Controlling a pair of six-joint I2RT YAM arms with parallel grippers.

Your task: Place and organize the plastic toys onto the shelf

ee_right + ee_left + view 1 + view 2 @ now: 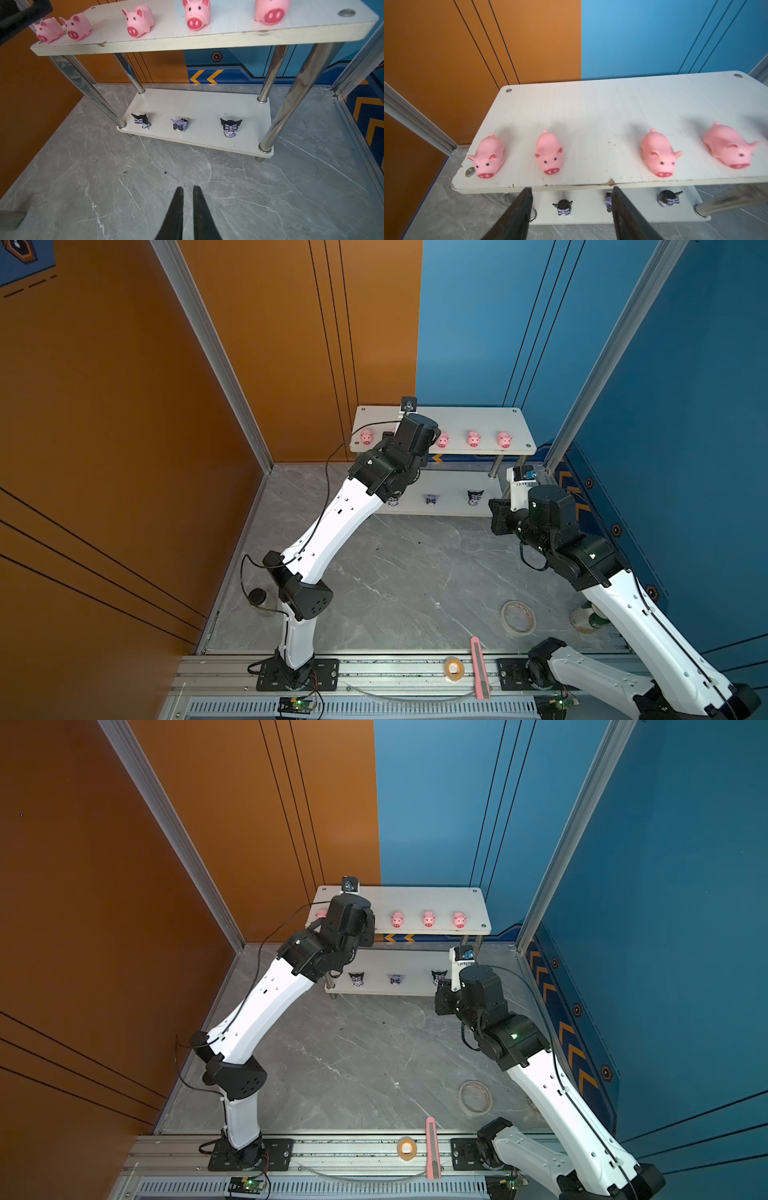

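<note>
The shelf (457, 418) stands against the back wall, two white boards on chrome legs. Several pink pigs (139, 20) line the front of its top board (612, 104), snouts facing out. Three black-eared purple figurines (230, 126) stand in a row on the lower board (197, 104); in a top view they show at the board's front (396, 979). My left gripper (572, 189) hangs open and empty just in front of the top board's edge, between two pigs (550, 154). My right gripper (188, 187) hovers over the floor before the lower board, jaws a narrow gap apart, holding nothing.
A large tape roll (518, 617) lies on the grey floor at the front right. A small tape roll (454, 668) and a pink utility knife (478, 668) rest on the front rail. A black-lidded jar (259, 599) sits front left. Chrome legs (299, 93) flank the lower board.
</note>
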